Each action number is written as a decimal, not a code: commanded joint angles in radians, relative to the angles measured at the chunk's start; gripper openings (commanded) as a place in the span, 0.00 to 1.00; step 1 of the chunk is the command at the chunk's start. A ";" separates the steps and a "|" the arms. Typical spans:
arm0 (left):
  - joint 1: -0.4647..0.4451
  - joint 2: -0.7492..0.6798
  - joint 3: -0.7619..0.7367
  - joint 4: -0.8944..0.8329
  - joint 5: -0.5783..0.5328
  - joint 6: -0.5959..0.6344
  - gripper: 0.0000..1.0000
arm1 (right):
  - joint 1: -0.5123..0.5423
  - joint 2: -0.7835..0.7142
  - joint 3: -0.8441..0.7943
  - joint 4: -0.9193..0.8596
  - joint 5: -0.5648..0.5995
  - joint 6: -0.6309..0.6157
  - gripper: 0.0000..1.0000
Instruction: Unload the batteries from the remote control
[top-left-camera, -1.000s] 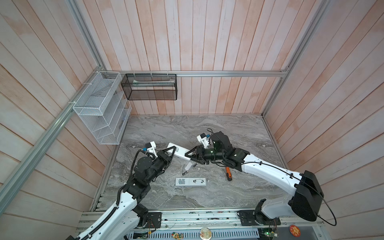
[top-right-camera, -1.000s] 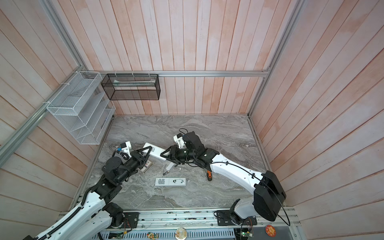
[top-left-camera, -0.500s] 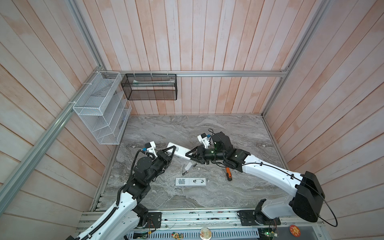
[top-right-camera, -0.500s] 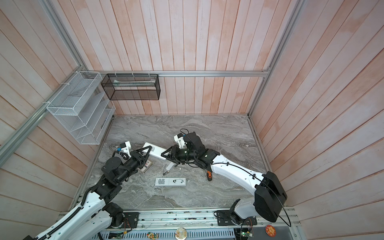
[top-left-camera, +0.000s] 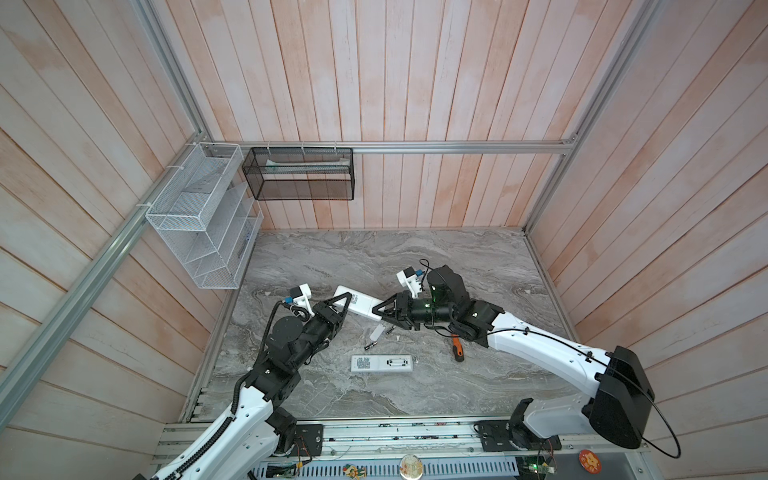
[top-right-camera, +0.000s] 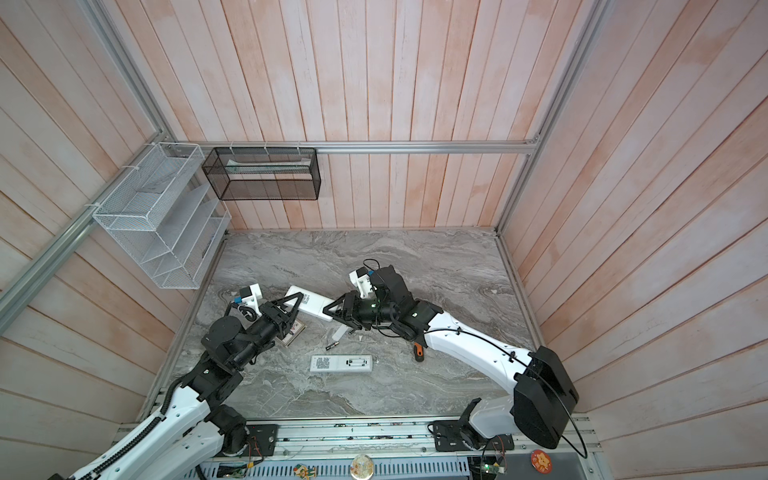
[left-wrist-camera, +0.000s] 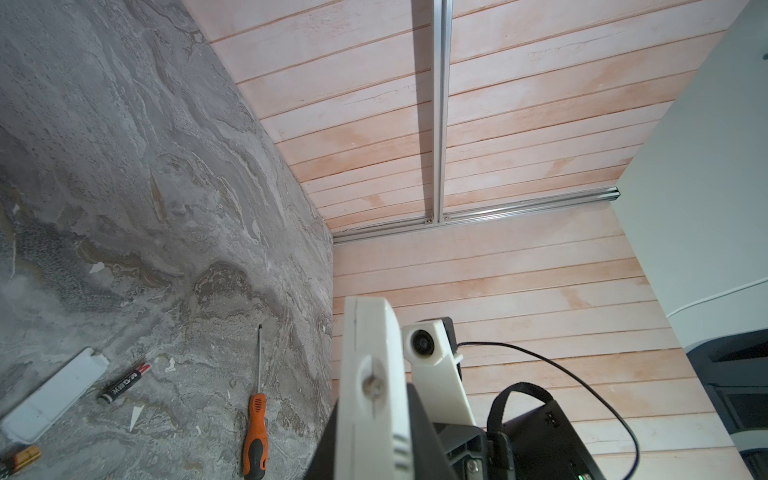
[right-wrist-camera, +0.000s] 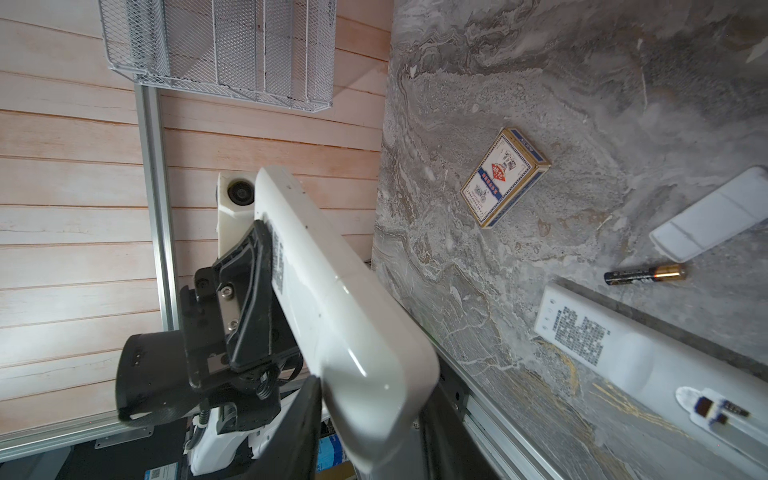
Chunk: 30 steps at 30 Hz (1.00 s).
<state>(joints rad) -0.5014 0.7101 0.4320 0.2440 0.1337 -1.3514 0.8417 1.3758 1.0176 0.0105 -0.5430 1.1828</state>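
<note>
Top view: left hand (top-left-camera: 345, 299) clamps remote (top-left-camera: 363, 308) clear of the worktop (top-left-camera: 415, 257), likely steadying it. Right hand (top-left-camera: 379, 316) straddles the other end, grip unclear. Two batteries (top-left-camera: 370, 345) lie loose, frame centre.

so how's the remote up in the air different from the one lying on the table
The raised remote is held aloft by the left end effector; the lying remote rests flat, untouched. The lying remote's battery bay is open; the raised remote's looks closed. Both are long and white.
</note>
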 joint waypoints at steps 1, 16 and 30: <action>-0.007 0.003 -0.012 0.060 0.012 -0.008 0.07 | -0.005 0.006 0.021 0.012 0.000 -0.016 0.50; -0.051 0.025 0.004 0.075 -0.024 0.002 0.07 | -0.006 0.029 0.062 -0.051 -0.011 -0.050 0.50; -0.052 0.020 0.007 0.075 -0.047 0.003 0.07 | -0.033 -0.077 -0.049 -0.024 0.002 -0.028 0.40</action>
<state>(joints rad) -0.5591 0.7341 0.4286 0.2928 0.1211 -1.3579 0.8185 1.3270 0.9916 -0.0181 -0.5514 1.1530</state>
